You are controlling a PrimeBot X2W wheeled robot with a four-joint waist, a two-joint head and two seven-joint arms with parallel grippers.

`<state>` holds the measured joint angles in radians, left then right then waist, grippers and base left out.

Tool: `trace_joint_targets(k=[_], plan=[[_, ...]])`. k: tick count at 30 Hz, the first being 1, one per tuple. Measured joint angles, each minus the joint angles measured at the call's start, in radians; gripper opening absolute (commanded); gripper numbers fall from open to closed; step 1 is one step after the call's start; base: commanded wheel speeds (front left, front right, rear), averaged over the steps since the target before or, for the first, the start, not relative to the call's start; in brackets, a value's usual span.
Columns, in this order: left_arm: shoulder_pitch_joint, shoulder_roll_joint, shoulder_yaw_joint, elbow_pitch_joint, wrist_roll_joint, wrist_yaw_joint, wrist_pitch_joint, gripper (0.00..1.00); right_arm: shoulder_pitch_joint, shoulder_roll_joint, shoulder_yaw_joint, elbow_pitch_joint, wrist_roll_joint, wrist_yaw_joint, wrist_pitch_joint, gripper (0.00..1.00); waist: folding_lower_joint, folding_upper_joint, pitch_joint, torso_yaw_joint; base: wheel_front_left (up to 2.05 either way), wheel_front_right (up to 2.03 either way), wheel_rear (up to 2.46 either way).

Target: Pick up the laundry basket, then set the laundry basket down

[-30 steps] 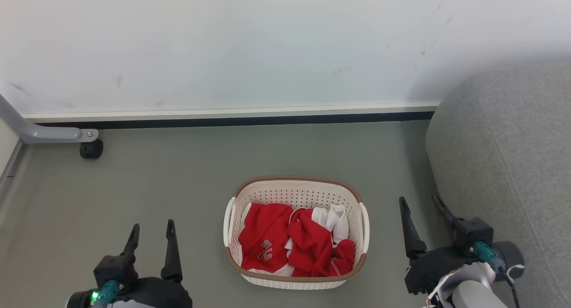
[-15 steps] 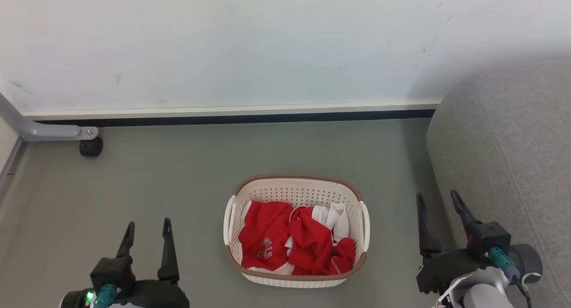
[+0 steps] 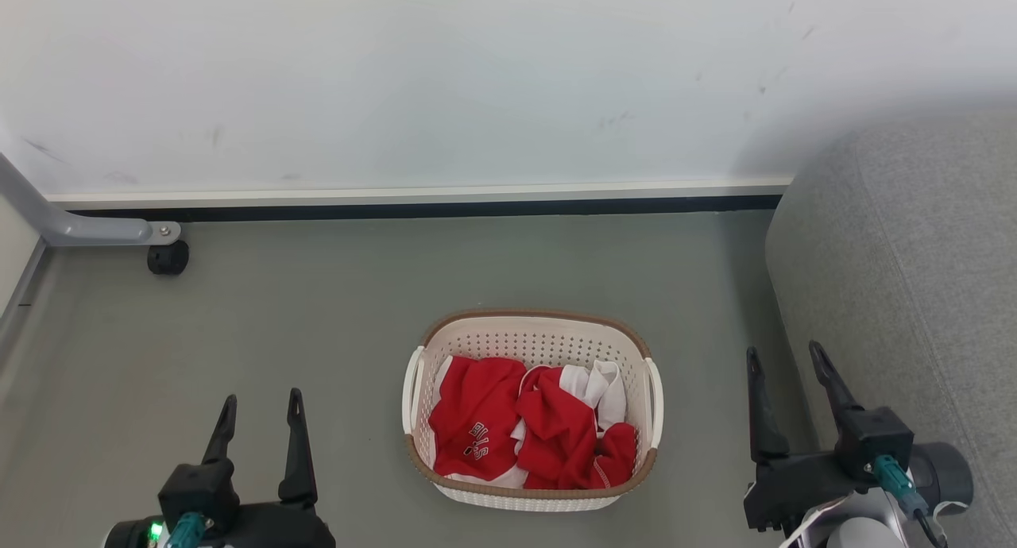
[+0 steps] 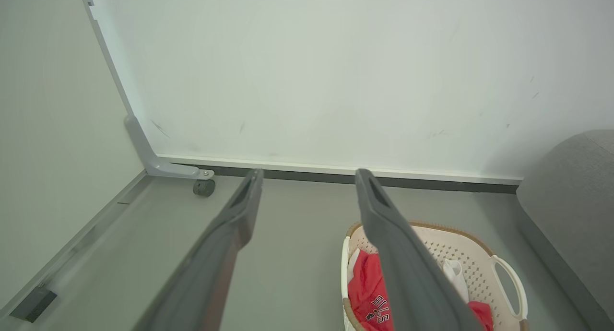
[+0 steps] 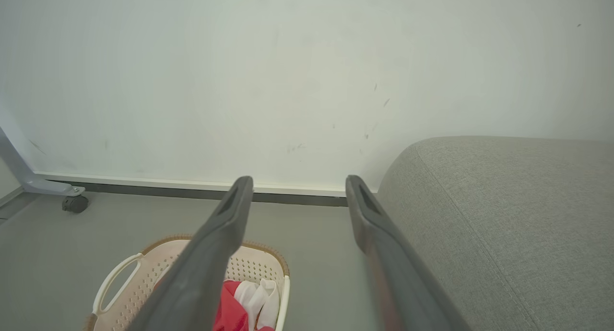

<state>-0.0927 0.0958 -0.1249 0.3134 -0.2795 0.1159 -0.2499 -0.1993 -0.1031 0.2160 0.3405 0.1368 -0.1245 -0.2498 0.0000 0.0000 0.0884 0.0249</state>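
Left hand [image 3: 262, 397] and right hand [image 3: 783, 349] spread, empty.

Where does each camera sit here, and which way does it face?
Head view: head-mounted, looking down at the laundry basket on the floor; left gripper and right gripper at bottom corners.
Left wrist view: along its fingers toward the wall; basket lower right.
Right wrist view: along its fingers, same wall; sofa right.
Shared: basket, castor.

Red and white clothes [image 3: 548, 437] hide the floor of the laundry basket [image 3: 532, 343]. In each wrist view the bottom edge cuts off its near end — and a finger of the left gripper [image 4: 309, 173] or right gripper [image 5: 299, 178] covers part of it.
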Motion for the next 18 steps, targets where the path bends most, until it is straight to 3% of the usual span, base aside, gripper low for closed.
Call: trace_joint_targets(k=[18], plan=[[0.015, 0.006, 0.009, 0.002, 0.027, 0.007, 0.000, 1.00, 0.034, 0.019, -0.045, -0.016, -0.053, 0.000, 0.018, 1.00, 0.0000, 0.0000, -0.012, 0.003, 0.00, 0.00, 0.00]])
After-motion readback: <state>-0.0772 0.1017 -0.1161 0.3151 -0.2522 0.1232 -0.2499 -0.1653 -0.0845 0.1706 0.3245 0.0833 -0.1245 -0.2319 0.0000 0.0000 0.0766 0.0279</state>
